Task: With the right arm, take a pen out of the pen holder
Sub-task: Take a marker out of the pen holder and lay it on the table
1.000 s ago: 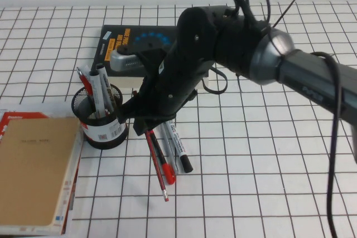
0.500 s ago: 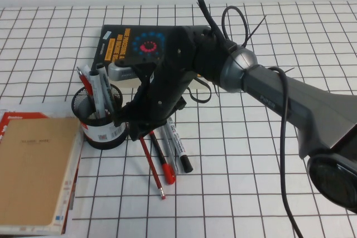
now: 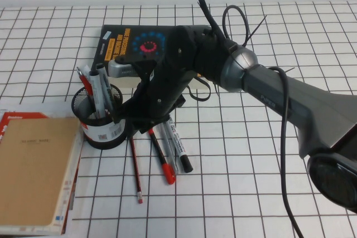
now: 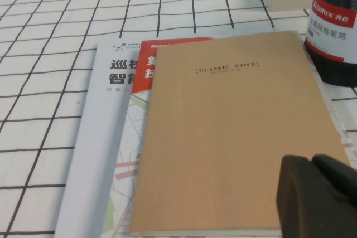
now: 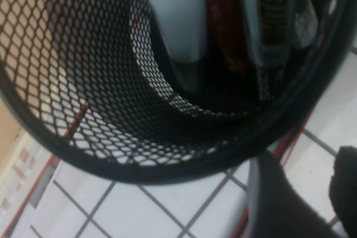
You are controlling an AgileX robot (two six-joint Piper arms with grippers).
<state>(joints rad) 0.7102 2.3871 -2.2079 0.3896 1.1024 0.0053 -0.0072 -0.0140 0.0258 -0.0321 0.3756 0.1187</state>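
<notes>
Grid-lined table (image 3: pixel 268 193): the right gripper (image 5: pixel 307 176), fingers spread and empty, sits low just beside the mesh holder (image 3: pixel 103 129), on its right side and far nearer than the left arm. Pens (image 3: pixel 96 88) stand inside, near upright, tops tilted leftward. A red pencil (image 3: pixel 134 168) lies flat before the holder. From above, the arm hides the fingertips. The left gripper (image 4: pixel 313 193), pressed together, hangs over a notebook (image 4: pixel 223 137).
</notes>
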